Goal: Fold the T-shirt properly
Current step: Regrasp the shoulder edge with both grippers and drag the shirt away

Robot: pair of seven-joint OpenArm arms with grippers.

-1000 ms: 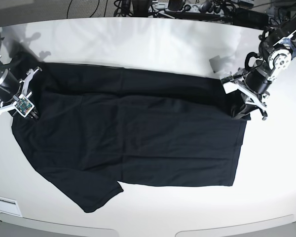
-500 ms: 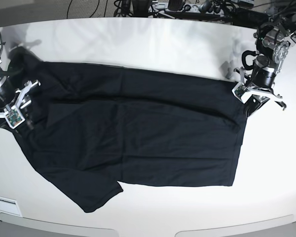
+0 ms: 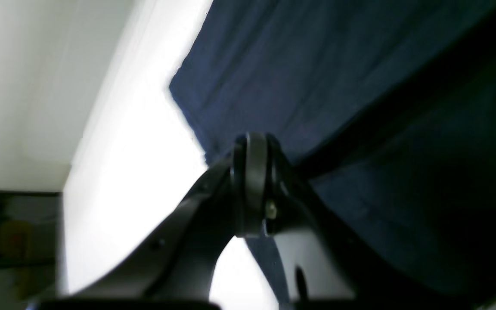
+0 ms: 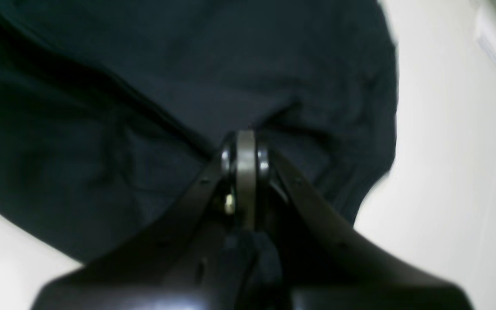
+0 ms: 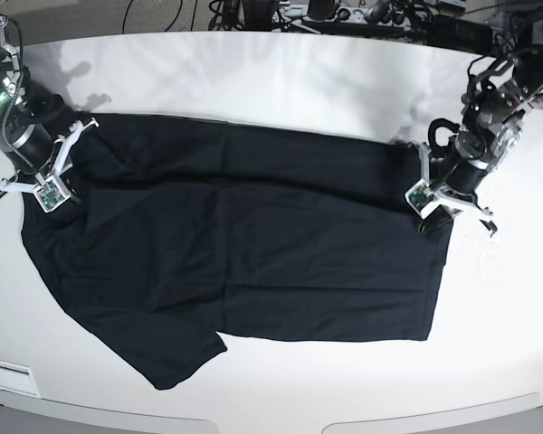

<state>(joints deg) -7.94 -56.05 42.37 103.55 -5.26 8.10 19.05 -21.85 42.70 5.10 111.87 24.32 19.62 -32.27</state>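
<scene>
- Since the earlier pictures, both claws have shifted along the far edge of the T-shirt (image 5: pixel 244 244): our left claw (image 5: pixel 437 212) has come back in over the hem corner, and our right claw (image 5: pixel 47 185) has moved up toward the sleeve end.
- We keep the T-shirt spread wide across the white worktop (image 5: pixel 281 81), sleeves toward the right claw's side and hem toward the left claw's, with its far long edge already doubled over toward us; that lay gives each arm one end of the same edge to work.
- Our left claw is pressed fully together, and in its wrist view the edge of the cloth (image 3: pixel 269 267) runs up to the jaws, so we judge it pinches the hem corner.
- Our right claw (image 4: pixel 241 172) is likewise clamped tight; in its wrist view the fabric (image 4: pixel 179 86) puckers into creases that run toward the tips, which suggests a pinch of cloth, though the tips themselves are blurred.
- We hold both ends at once so the edge stays taut and straight when carried over, rather than sagging in the middle.
- The near sleeve (image 5: pixel 176 353) still lies flat and sticks out toward us, so we judge the fold to be at an early stage.
</scene>
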